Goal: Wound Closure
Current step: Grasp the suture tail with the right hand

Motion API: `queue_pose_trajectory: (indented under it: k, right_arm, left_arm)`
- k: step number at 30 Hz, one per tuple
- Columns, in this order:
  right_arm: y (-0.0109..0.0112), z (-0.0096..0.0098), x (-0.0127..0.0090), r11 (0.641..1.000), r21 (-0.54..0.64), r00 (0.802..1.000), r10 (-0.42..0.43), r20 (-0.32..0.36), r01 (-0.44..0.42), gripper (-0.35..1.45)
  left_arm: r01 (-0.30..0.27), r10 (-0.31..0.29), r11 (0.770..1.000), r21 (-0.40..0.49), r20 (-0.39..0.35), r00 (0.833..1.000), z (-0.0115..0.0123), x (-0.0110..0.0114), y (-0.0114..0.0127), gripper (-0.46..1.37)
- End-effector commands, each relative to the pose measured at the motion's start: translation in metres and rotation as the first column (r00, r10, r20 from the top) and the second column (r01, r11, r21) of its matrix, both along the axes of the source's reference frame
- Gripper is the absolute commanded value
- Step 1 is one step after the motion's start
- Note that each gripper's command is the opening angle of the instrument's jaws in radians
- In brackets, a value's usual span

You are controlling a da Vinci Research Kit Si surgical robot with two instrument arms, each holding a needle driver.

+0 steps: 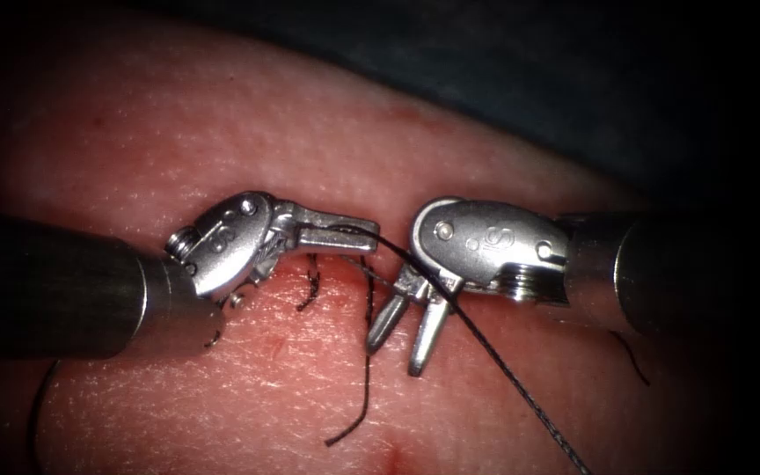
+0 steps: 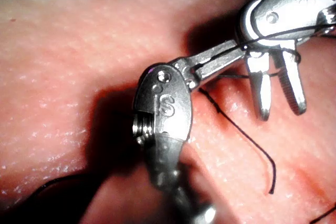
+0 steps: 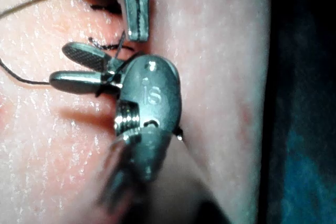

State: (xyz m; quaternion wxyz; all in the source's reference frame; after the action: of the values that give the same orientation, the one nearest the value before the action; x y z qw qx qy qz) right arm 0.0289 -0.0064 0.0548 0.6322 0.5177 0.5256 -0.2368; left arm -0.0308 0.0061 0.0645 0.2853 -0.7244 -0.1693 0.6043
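Place: surgical practice bench, as I see it.
Tissue: a pink slab under my endoscope's light, dark backdrop past its edge.
My tools: left tool, right tool, steel jaws.
Thread: dark suture.

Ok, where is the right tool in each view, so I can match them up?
Endoscope view: the right tool sits just right of the left tool, jaws open over the tissue, holding nothing.
Left wrist view: the right tool is just past the left tool's tip, jaws open.
Right wrist view: the right tool is beside the left tool's tip.
Shared landmark: the left tool's jaws, shut on the thread.
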Motion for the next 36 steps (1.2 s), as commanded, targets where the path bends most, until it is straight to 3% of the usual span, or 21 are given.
queue_pose_trajectory:
  k: [1,11,36]
  right_arm:
    - [0.0,0.0001,0.0002,1.0,0.0,1.0,0.003,0.008,-0.003,0.77]
    - [-0.0001,-0.0001,0.0015,0.993,-0.116,0.999,0.026,0.027,-0.022,0.87]
    - [-0.0033,-0.0011,0.0019,0.958,-0.282,0.994,-0.027,0.102,0.055,0.69]
  left_arm:
    - [-0.004,0.004,1.0,-0.003,-0.012,1.0,0.0,0.0001,-0.0001,-0.35]
    - [-0.01,0.01,1.0,-0.01,-0.018,1.0,-0.0005,0.001,-0.0006,-0.35]
    - [-0.049,0.049,0.997,-0.06,-0.007,0.999,-0.0016,0.001,-0.0034,-0.35]
